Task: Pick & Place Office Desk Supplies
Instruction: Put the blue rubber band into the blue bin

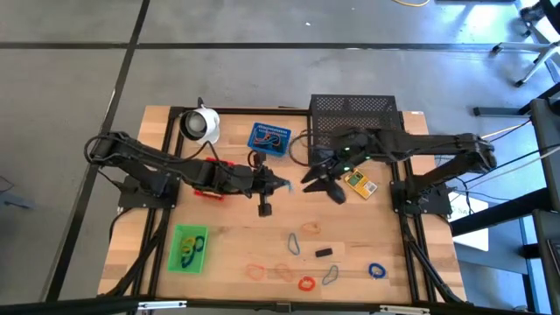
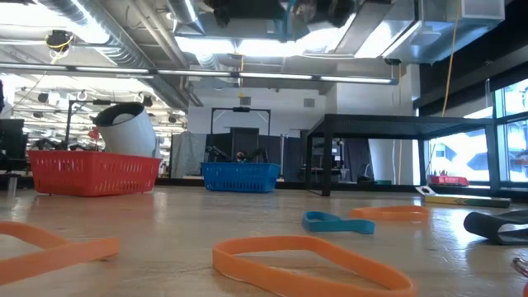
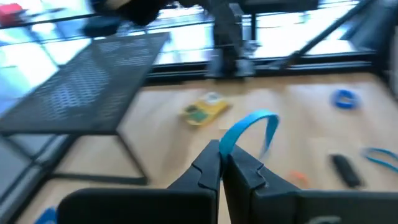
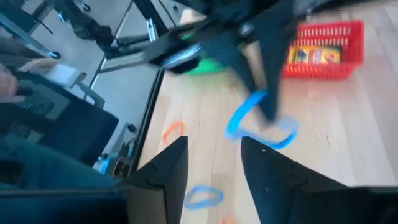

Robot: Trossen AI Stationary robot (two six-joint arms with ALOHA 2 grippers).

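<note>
Left gripper [image 1: 286, 185] sits mid-table in the high view, reaching toward the right gripper [image 1: 317, 179], which is just beside it near the small yellow box [image 1: 359, 183]; green tray [image 1: 188, 248] front left, blue tray [image 1: 269, 138] by the black mesh rack [image 1: 353, 116], loose band loops along the front edge. Low view: orange band loop [image 2: 309, 262] in the foreground, red tray [image 2: 93, 172] far left. Left wrist view: fingers pinched tight on a light-blue band loop [image 3: 252, 129]. Right wrist view: fingers [image 4: 165, 171] parted, nothing between them, loop just ahead; box label unreadable.
</note>
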